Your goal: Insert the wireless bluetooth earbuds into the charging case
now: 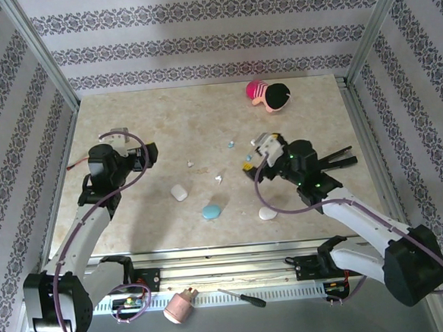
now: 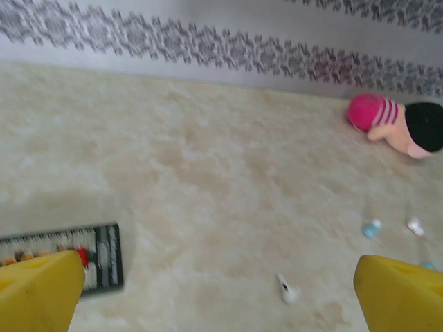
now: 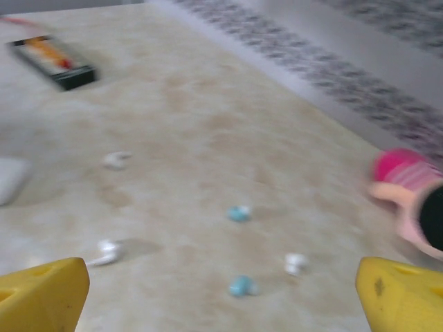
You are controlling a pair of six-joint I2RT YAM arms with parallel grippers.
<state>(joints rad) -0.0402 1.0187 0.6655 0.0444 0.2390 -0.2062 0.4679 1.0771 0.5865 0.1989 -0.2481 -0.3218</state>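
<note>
Hovering over the tabletop's left half, the left fingers stand spread apart; the right fingers, near the middle, are also apart. Between them 5 earbuds lie loose: 3 white and 2 light blue, all clear of the white case, blue case and second white case. Open surface runs to the far wall, where a doll lies. Metal rails edge the sides. A black striped card is too blurred to read
</note>
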